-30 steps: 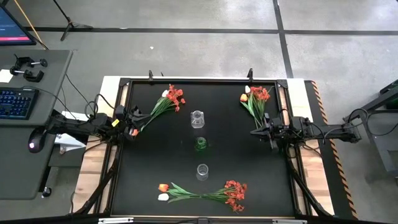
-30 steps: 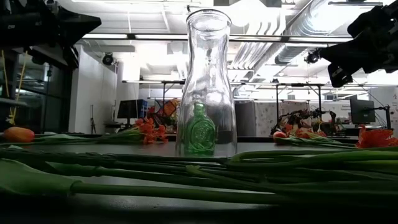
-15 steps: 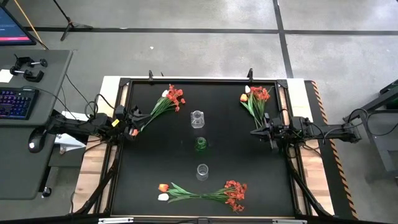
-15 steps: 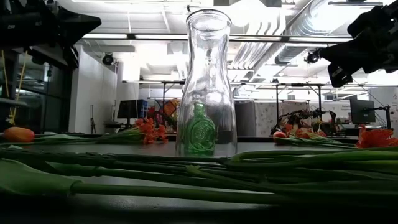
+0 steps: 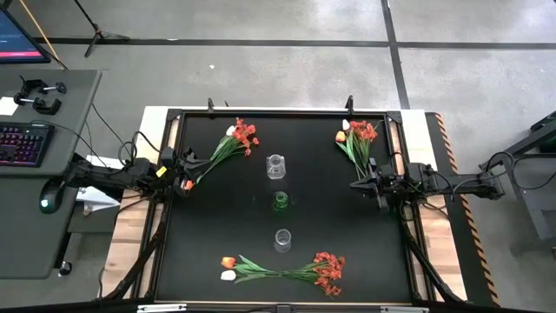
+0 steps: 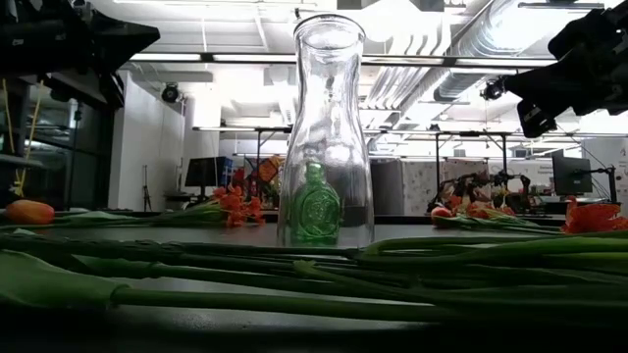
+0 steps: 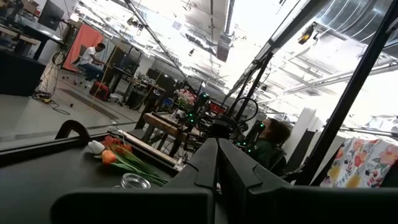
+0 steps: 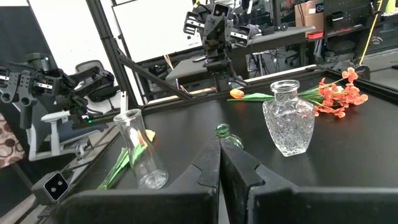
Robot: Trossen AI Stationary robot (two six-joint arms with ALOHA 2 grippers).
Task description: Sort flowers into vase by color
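Left gripper [image 5: 188,167] and right gripper [image 5: 354,184] pressed together, holding nothing. We judge the flowers [image 5: 236,139] light, floppy; pinch mid-stalk, not blossoms.

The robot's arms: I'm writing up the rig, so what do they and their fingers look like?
Both arms are slim, dark and jointed. The left arm has a yellow spot near its left gripper. A dark cable trails behind the right arm, which ends in the right gripper. Its fingers are dark, angular wedges.
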